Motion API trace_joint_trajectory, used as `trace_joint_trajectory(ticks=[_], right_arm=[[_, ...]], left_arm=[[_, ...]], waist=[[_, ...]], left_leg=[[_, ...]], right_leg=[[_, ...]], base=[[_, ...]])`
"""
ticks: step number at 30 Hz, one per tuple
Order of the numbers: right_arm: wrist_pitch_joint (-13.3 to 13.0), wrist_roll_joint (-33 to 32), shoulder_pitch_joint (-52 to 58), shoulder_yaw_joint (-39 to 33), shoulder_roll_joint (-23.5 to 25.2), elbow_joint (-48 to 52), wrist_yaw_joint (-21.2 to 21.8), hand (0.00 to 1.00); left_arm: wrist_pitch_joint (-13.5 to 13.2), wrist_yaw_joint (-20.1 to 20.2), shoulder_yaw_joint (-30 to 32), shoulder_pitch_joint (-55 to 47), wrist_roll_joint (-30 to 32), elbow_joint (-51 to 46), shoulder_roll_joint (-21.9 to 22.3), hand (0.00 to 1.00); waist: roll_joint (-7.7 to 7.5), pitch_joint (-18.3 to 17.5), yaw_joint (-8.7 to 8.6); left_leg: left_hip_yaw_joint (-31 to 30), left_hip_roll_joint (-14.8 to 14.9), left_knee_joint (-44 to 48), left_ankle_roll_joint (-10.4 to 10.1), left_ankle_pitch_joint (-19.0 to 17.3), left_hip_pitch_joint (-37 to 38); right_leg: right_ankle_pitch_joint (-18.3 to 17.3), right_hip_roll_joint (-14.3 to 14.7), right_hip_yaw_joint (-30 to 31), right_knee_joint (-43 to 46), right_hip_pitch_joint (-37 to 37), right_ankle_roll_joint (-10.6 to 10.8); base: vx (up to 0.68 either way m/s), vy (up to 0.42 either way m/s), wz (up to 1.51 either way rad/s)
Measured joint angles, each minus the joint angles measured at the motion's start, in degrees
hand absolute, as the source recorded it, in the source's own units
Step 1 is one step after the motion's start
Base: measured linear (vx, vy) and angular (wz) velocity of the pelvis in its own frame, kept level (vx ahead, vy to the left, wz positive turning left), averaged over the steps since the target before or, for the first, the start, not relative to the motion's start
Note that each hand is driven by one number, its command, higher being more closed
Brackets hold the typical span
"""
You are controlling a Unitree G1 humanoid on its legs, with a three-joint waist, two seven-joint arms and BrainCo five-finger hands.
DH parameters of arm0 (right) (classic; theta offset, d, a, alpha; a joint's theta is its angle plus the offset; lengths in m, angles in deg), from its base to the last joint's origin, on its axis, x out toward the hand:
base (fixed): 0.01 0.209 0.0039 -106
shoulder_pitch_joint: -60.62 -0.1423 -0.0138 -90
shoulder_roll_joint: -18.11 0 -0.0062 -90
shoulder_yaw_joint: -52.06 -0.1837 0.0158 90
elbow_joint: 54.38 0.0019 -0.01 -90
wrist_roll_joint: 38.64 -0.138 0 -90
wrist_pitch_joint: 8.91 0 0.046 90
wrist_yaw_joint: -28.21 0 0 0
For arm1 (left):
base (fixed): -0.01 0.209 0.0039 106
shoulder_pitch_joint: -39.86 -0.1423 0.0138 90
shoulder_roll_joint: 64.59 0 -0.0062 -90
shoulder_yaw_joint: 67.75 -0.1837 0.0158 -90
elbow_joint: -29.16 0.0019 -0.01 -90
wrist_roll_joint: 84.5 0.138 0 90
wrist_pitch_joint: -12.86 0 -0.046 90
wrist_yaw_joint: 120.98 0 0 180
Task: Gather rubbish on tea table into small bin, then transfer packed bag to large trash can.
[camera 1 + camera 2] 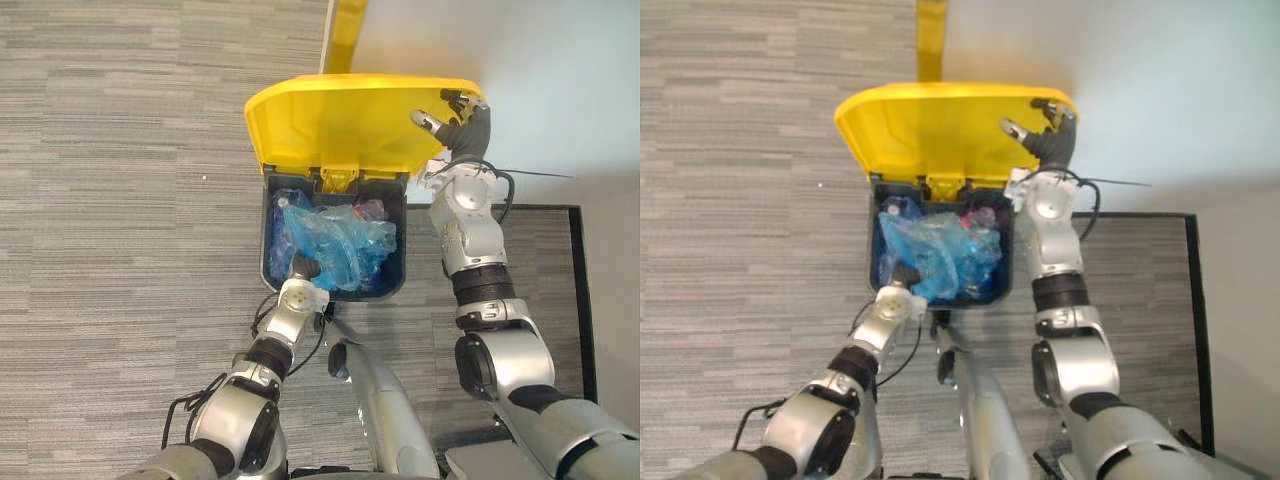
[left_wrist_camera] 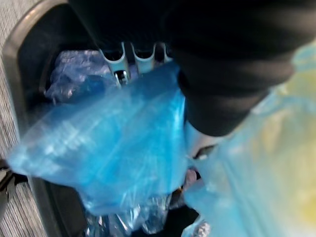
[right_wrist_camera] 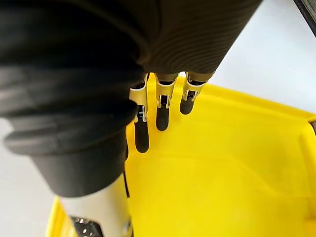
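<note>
Bag [image 1: 340,245] lying in can [image 1: 268,255] | left hand [image 1: 303,268] reaching in at bag, fingers hidden, cannot tell grip | right hand [image 1: 455,124] propping yellow lid [image 1: 330,125], fingers straight

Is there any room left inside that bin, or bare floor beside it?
Inside the bin it is crowded: the blue bag fills it almost wall to wall, with the left hand at its near edge. The right hand props the yellow lid. Bare room is the grey carpet to the bin's left.
</note>
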Motion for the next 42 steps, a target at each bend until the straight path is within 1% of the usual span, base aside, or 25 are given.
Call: trace_joint_trajectory(ticks=[2, 7, 10, 17, 18, 20, 22, 23, 25, 26, 28, 29, 30, 31, 32, 33, 34, 35, 36, 37, 38, 39, 40, 41, 42], right_arm=[[0.01, 0.07, 0.00, 0.81, 0.09, -0.09, 0.89, 0.00], [0.55, 0.47, 0.31, 2.23, 0.73, -1.22, 1.92, 0.00], [1.00, 2.54, 3.86, 2.27, 1.94, -1.36, 3.58, 0.00], [1.22, 6.82, 13.19, 2.20, 3.48, 0.05, 6.91, 0.00], [1.61, 7.62, 17.68, 1.67, 4.67, 0.07, 7.55, 0.00], [1.68, 9.02, 20.60, 1.56, 5.34, 0.07, 7.74, 0.00], [2.23, 10.31, 26.73, 1.27, 7.13, 0.09, 8.54, 0.00], [2.27, 10.87, 27.92, 1.31, 7.54, 0.14, 8.69, 0.00], [2.32, 11.83, 33.99, 1.35, 9.26, 0.99, 9.54, 0.00], [2.34, 12.15, 35.33, 1.55, 9.60, 1.40, 9.82, 0.00], [2.33, 13.61, 40.93, 2.67, 10.58, 3.32, 10.90, 0.00], [2.29, 13.70, 45.08, 2.68, 11.08, 4.59, 11.70, 0.00], [2.33, 13.72, 46.44, 2.75, 11.42, 4.59, 12.06, 0.00], [2.25, 13.72, 49.88, 2.84, 11.95, 4.50, 12.63, 0.00], [2.23, 13.72, 54.15, 2.62, 12.06, 3.95, 13.13, 0.00], [2.08, 13.77, 56.61, 2.03, 12.48, 3.12, 13.30, 0.00], [1.95, 13.81, 57.74, 1.53, 12.85, 2.16, 13.39, 0.00], [1.47, 14.72, 60.20, -0.37, 14.07, -1.97, 13.47, 0.00], [1.34, 15.39, 60.26, -1.23, 14.28, -3.66, 13.47, 0.00], [1.27, 15.85, 61.05, -3.78, 14.30, -8.07, 13.35, 0.00], [1.20, 16.28, 61.13, -6.12, 13.75, -11.74, 12.74, 0.00], [1.24, 16.39, 61.05, -7.20, 13.52, -12.79, 12.50, 0.00], [1.51, 16.82, 61.23, -9.39, 14.12, -17.75, 11.80, 0.00], [1.58, 15.68, 60.54, -10.69, 13.79, -18.30, 12.11, 0.00], [1.70, 15.86, 60.52, -11.45, 13.26, -18.62, 11.79, 0.00]], left_arm=[[0.98, 0.07, 0.43, 0.32, 2.43, -0.01, 0.13, 0.00], [1.35, 0.08, 0.49, 0.14, 4.61, -0.22, 0.07, 0.00], [1.09, 0.06, -0.42, -2.59, 4.53, -5.03, -0.11, 0.00], [0.36, 0.25, -2.43, -12.98, -0.69, -14.52, -2.87, 0.00], [-0.75, 0.77, -2.40, -17.48, -2.08, -16.22, -3.65, 0.00], [-1.19, 1.52, -2.07, -20.17, -2.95, -16.81, -3.96, 0.00], [-1.82, 2.86, 1.38, -26.87, -5.07, -17.46, -3.94, 0.00], [-1.83, 3.00, 2.34, -28.13, -5.34, -17.44, -3.92, 0.00], [-1.99, 4.28, 8.71, -33.24, -7.48, -14.43, -3.82, 0.00], [-1.97, 4.34, 9.99, -33.78, -7.83, -13.26, -3.82, 0.00], [-1.73, 4.43, 16.50, -36.46, -9.20, -7.31, -3.82, 0.00], [-1.32, 4.45, 20.54, -37.59, -10.31, -3.67, -3.70, 0.00], [-1.27, 4.45, 21.98, -38.32, -10.84, -2.92, -3.70, 0.00], [-1.18, 4.32, 25.06, -39.31, -11.58, -1.20, -3.76, 0.00], [-0.80, 4.35, 26.69, -39.63, -11.97, 0.07, -3.68, 0.00], [-0.67, 4.40, 26.70, -40.27, -11.96, 0.33, -3.68, 0.00], [-0.67, 4.42, 26.69, -40.56, -11.93, 0.62, -3.69, 0.00], [-0.69, 4.97, 26.83, -40.63, -11.82, 0.96, -4.46, 0.00], [-0.63, 5.22, 26.88, -40.39, -11.79, 1.24, -4.64, 0.00], [-0.57, 5.45, 26.85, -39.78, -11.77, 2.55, -4.26, 0.00], [-0.70, 5.54, 27.64, -39.50, -11.72, 3.16, -3.07, 0.00], [-0.71, 5.57, 28.41, -39.27, -11.73, 3.27, -2.54, 0.00], [-0.75, 5.47, 29.32, -37.71, -11.74, 3.71, -2.72, 0.00], [-0.84, 5.48, 28.94, -37.25, -11.73, 4.31, -2.44, 0.00], [-0.72, 5.63, 28.96, -37.21, -11.78, 4.79, -1.94, 0.00]], waist=[[0.00, 0.00, 0.04], [0.00, 0.00, 0.44], [0.08, -0.07, 0.64], [0.25, -0.86, 2.38], [0.40, -1.99, 2.68], [0.48, -2.98, 3.03], [1.23, -4.94, 3.39], [1.30, -5.15, 3.42], [1.51, -5.77, 3.53], [1.45, -6.08, 3.61], [1.07, -7.21, 3.55], [1.27, -7.26, 3.50], [1.40, -7.65, 3.50], [1.78, -8.37, 3.19], [1.93, -9.48, 2.49], [1.97, -10.64, 2.12], [1.79, -11.66, 1.93], [-0.15, -13.19, 1.56], [-0.80, -13.45, 1.42], [0.42, -14.36, 0.77], [1.99, -15.78, 1.65], [2.32, -15.94, 1.89], [-0.62, -16.25, 0.87], [0.47, -16.05, 0.72], [1.28, -16.49, 0.69]], left_leg=[[0.22, -0.22, 0.01, -0.02, 0.02, 0.15], [0.92, -0.51, -0.08, -0.06, 0.04, 1.97], [0.87, -0.62, -0.69, 0.05, 0.09, 4.55], [0.22, -1.63, -3.22, 0.67, 1.06, 8.21], [-0.23, -1.82, -4.25, 0.88, 1.50, 9.81], [-0.32, -2.23, -4.95, 1.18, 1.70, 10.71], [-0.26, -2.94, -5.35, 1.41, 1.82, 12.92], [-0.17, -3.16, -5.33, 1.43, 1.82, 13.48], [0.53, -4.70, -4.68, 1.55, 1.76, 15.92], [1.18, -4.87, -4.48, 1.61, 1.72, 16.14], [3.29, -6.25, -3.96, 2.28, 1.92, 16.72], [4.16, -6.23, -6.33, 3.43, 3.44, 18.56], [5.28, -5.67, -8.08, 3.50, 4.65, 19.35], [6.57, -5.51, -12.16, 2.90, 7.68, 21.01], [6.24, -5.20, -17.06, 2.37, 10.66, 23.19], [6.20, -4.77, -19.59, 2.14, 12.03, 24.15], [6.11, -4.57, -20.42, 1.87, 12.42, 24.09], [6.07, -4.68, -20.60, 1.35, 12.64, 23.83], [5.68, -4.70, -20.40, 1.40, 12.62, 23.66], [5.23, -3.85, -21.05, 1.63, 12.77, 22.65], [5.65, -2.20, -23.33, 4.19, 14.15, 22.01], [6.99, -1.66, -24.00, 3.15, 14.84, 22.06], [8.30, -4.81, -25.34, -0.60, 17.04, 23.02], [7.89, -4.23, -25.82, -0.60, 17.27, 23.50], [8.38, -3.54, -26.89, -0.16, 17.60, 23.92]], right_leg=[[0.05, -0.12, 0.19, 0.12, 0.01, -0.06], [0.07, -0.27, 0.56, 0.49, 1.25, -0.10], [-0.22, -0.42, 0.50, 0.48, 3.81, -0.39], [-0.97, -1.25, 0.19, 0.61, 6.66, -0.68], [-1.60, -1.67, -0.40, 0.85, 8.09, -0.62], [-1.93, -2.07, -0.49, 1.15, 8.61, -0.56], [-2.33, -2.69, -0.35, 1.52, 10.47, -0.34], [-2.49, -2.96, -0.23, 1.86, 10.86, -0.16], [-2.76, -4.08, 0.95, 3.27, 12.38, 0.29], [-2.57, -4.28, 1.39, 3.48, 12.42, 0.60], [-1.07, -5.39, 2.95, 2.64, 12.72, 3.42], [-2.88, -6.34, 1.88, 0.56, 14.39, 6.98], [-3.20, -6.81, 1.37, 2.38, 14.02, 6.61], [-4.88, -8.26, 0.99, 12.63, 11.88, 2.66], [-8.12, -9.78, 1.23, 23.96, 11.63, 0.41], [-10.08, -10.51, 2.02, 28.87, 12.13, 0.72], [-10.96, -10.77, 3.00, 30.80, 12.75, 1.09], [-14.31, -11.79, 5.90, 31.42, 16.35, 3.81], [-15.24, -11.47, 5.45, 30.39, 16.72, 3.72], [-15.31, -9.01, 4.35, 23.73, 18.90, 4.14], [-16.84, -7.01, 4.99, 14.90, 22.26, 2.96], [-17.85, -7.32, 4.47, 16.76, 22.07, 1.99], [-24.65, -11.19, 4.74, 18.12, 24.15, 1.76], [-23.68, -10.24, 4.84, 17.81, 24.44, 2.05], [-21.67, -8.83, 4.94, 14.30, 25.64, 1.50]], base=[[0.00, 0.000, 0.00], [0.00, 0.008, -0.05], [-0.01, 0.005, 0.04], [0.00, -0.011, 0.09], [0.02, -0.011, 0.20], [0.01, 0.001, 0.14], [0.00, 0.032, 0.04], [-0.03, 0.061, -0.01], [-0.09, 0.103, -0.12], [-0.11, 0.099, -0.27], [-0.17, 0.121, -0.35], [-0.19, 0.119, -0.38], [-0.20, 0.062, -0.35], [-0.13, -0.002, -0.14], [-0.14, -0.019, 0.02], [-0.04, -0.036, 0.14], [0.02, -0.127, 0.01], [0.01, -0.158, -0.06], [-0.05, -0.189, -0.09], [-0.05, -0.121, -0.35], [-0.05, -0.135, -0.49], [-0.05, -0.214, -0.47], [-0.06, -0.221, -0.22], [-0.07, -0.182, -0.17], [-0.05, -0.032, -0.40]])
